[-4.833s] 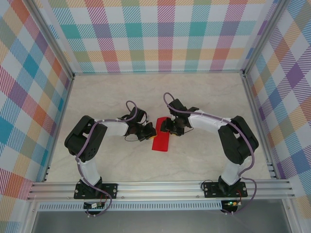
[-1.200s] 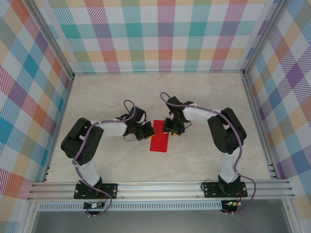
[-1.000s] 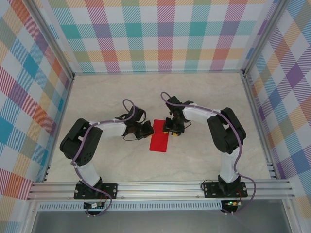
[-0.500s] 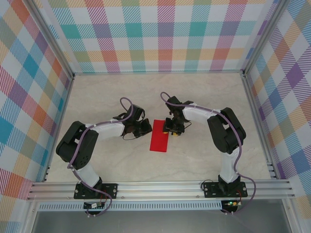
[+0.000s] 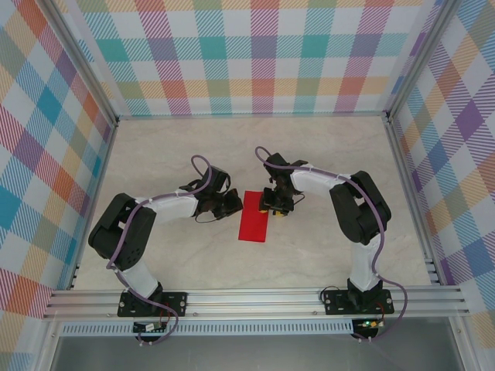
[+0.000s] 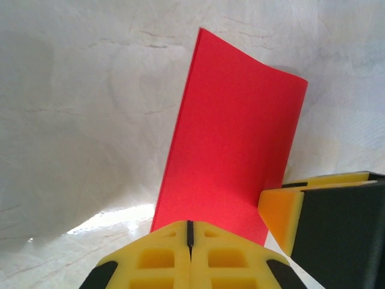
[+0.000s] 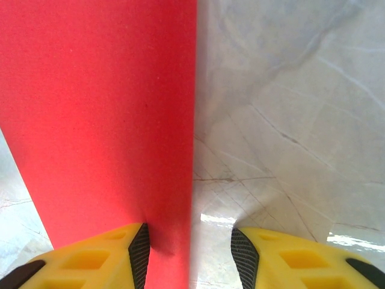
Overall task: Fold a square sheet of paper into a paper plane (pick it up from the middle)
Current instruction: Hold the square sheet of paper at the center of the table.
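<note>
The square sheet of paper (image 5: 254,216) is bright red and lies flat on the table as a long narrow rectangle, with no paper plane shape to it. My left gripper (image 5: 235,202) is shut, its yellow tips (image 6: 190,232) at the left edge of the sheet (image 6: 234,132). My right gripper (image 5: 271,205) stands open at the sheet's right edge. In the right wrist view its left finger (image 7: 105,253) rests on the paper (image 7: 96,108), its right finger (image 7: 289,253) on the bare table, and the paper's long edge runs between them.
The marble-patterned tabletop (image 5: 325,154) is fenced by metal rails and checked walls (image 5: 255,54). The two grippers stand close together across the sheet; the right one's yellow and black finger (image 6: 325,217) shows in the left wrist view.
My left arm has drawn back a little, bringing its shut gripper slightly up and away from the paper. The paper has shifted slightly left, and the right arm has moved down to the table.
</note>
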